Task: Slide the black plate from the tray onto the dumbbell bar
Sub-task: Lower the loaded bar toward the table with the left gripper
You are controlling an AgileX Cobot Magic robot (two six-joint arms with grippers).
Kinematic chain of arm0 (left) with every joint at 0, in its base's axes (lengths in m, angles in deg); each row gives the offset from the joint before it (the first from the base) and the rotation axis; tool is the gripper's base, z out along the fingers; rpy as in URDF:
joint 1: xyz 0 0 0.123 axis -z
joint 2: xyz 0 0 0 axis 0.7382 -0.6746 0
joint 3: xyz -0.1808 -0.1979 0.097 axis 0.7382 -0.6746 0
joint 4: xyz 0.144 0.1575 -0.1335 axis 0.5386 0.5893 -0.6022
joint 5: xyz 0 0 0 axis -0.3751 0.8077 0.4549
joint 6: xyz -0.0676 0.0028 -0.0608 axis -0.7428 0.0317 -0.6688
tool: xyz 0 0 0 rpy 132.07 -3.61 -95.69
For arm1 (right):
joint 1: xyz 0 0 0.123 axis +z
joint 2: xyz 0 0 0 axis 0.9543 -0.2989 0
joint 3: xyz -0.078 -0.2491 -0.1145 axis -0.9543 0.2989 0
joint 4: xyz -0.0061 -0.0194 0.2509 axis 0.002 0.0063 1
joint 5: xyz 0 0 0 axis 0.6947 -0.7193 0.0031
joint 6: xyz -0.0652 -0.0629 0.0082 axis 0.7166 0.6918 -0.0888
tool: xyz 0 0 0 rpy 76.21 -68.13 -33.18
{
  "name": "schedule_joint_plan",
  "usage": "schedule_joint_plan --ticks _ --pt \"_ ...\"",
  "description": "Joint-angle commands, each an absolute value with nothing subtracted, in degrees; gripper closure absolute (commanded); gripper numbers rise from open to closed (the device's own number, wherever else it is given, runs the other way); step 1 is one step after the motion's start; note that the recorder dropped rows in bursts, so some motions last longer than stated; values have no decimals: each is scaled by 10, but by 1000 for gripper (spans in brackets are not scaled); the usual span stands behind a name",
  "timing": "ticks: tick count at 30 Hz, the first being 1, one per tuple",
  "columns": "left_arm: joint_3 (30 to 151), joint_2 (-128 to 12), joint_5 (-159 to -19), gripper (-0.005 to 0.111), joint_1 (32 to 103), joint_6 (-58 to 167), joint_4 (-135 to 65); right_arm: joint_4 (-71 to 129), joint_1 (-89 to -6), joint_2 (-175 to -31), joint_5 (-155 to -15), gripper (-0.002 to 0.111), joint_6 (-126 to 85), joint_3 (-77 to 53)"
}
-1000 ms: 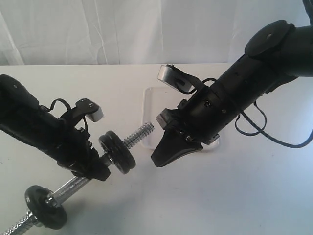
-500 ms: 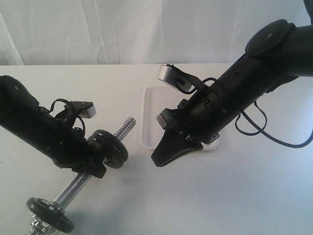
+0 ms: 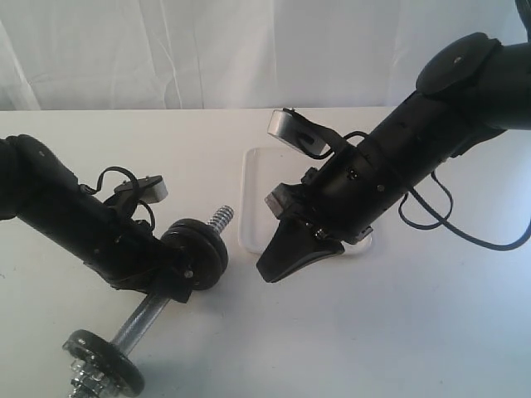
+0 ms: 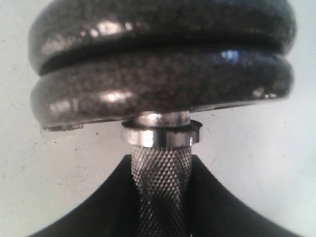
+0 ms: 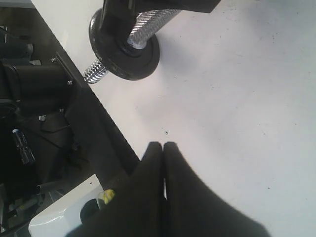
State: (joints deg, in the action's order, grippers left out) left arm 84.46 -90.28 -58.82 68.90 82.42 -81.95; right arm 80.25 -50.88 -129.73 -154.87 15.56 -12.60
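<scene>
The black plate [image 4: 163, 29] is already on the dumbbell bar [image 3: 145, 313]. It sits as the outer of two matte discs threaded onto the bar's upper end, flush against the second disc [image 4: 158, 89], with only a short run of coarse thread [image 3: 221, 219] poking out beyond it. A third disc [image 3: 104, 373] sits at the bar's far, lower end. The left gripper [image 3: 170, 286] has its jaws pinching the bar's knurled middle, just behind a silver collar [image 4: 160, 136] under the pair of discs, and the bar rests on its discs on the surface [image 3: 398, 332]. The right gripper [image 3: 278, 264] hangs just off the bar's threaded tip with its jaws pressed together on nothing. The tray [image 3: 249, 186] lies beyond that tip and shows bare where the right arm does not cover it. By my reading the slide itself is done, leaving at most seating the plate fully home and letting go of the bar.
</scene>
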Motion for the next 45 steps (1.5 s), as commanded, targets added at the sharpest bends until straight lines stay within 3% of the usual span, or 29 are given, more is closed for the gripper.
schedule_joint_plan --ticks 1,14,17,24,29,36,40,45 --pt "847 -902 -573 107 690 818 -834 805 -510 -1291 -1552 108 155 -131" --pt "847 -902 -567 106 690 821 -819 805 -510 -1291 -1552 108 155 -131" --pt "847 -902 -567 95 690 821 -815 805 -510 -1291 -1552 108 155 -131" --pt "847 -902 -553 56 690 821 -804 805 -510 -1291 -1552 108 155 -131" --pt "847 -902 -532 44 690 815 -774 805 -510 -1291 -1552 108 155 -131" --pt "847 -902 -533 53 690 804 -773 805 -510 -1291 -1552 108 155 -131" --pt "847 -903 -537 71 690 803 -733 805 -510 -1291 -1552 108 155 -131" --pt "847 -903 -537 101 689 794 -724 805 -510 -1291 -1552 108 155 -131"
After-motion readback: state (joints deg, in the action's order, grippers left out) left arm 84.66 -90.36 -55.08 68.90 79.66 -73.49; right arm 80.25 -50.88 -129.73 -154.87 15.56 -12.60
